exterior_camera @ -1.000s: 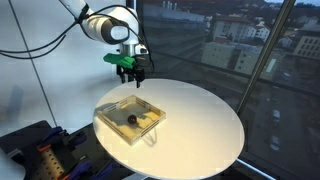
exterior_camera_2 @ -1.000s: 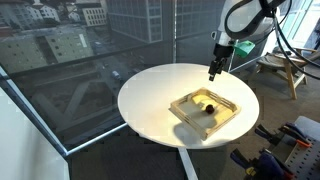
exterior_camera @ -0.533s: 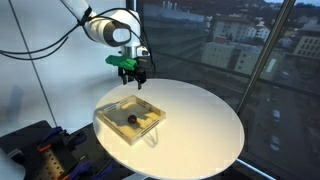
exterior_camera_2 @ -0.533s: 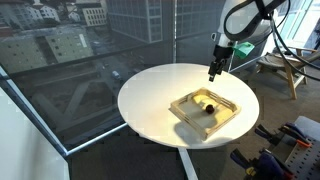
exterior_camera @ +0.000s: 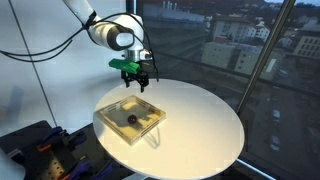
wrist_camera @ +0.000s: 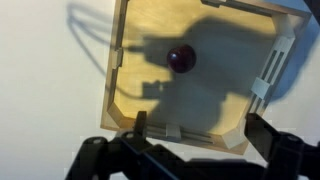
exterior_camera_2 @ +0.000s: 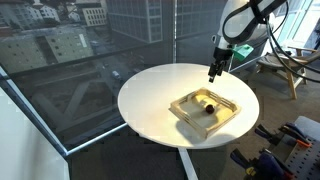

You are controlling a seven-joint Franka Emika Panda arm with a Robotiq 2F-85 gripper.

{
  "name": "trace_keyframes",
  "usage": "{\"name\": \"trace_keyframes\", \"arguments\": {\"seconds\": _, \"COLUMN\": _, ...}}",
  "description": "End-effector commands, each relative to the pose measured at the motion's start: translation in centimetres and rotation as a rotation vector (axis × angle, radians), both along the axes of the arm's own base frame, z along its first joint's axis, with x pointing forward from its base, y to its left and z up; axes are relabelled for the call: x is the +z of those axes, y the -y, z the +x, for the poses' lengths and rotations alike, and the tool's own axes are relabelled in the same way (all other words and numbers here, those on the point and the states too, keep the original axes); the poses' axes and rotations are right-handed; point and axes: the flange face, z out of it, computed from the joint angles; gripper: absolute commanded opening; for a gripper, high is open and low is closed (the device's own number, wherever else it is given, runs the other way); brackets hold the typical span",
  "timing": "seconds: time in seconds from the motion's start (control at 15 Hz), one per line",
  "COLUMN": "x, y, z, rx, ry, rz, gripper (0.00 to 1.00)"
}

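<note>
– Tool point(exterior_camera: 134, 77) fingers are seen spread wide, with nothing pinched. It is held in the air above the far wall of the wooden tray point(exterior_camera: 106, 112), on the left part of the round white desk point(exterior_camera: 205, 125).
– And the dark red ball point(wrist_camera: 181, 58)?
– It is found loose on the tray floor, near the middle and apart from every wall.
– What could be spoiled from here?
– A wall could be struck if a descent were made off-centre, and the tray, set near the desk's edge, could be shoved. The ball could be clipped by one finger and rolled aside.
</note>
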Motion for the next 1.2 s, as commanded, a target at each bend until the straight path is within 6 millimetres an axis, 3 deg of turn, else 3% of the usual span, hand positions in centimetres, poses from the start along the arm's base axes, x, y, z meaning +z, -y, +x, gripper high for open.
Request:
{"name": "trace_keyframes", "arguments": {"seconds": 0.0, "x": -0.5, "y": 0.7, "z": 0.9, "rx": -0.022, "ry": -0.002, "rz": 0.005, "gripper": 1.00}}
{"name": "trace_keyframes", "arguments": {"seconds": 1.13, "x": -5.0, "y": 1.6, "z": 1.0, "rx": -0.040, "ry": -0.057, "rz": -0.008, "gripper": 1.00}}
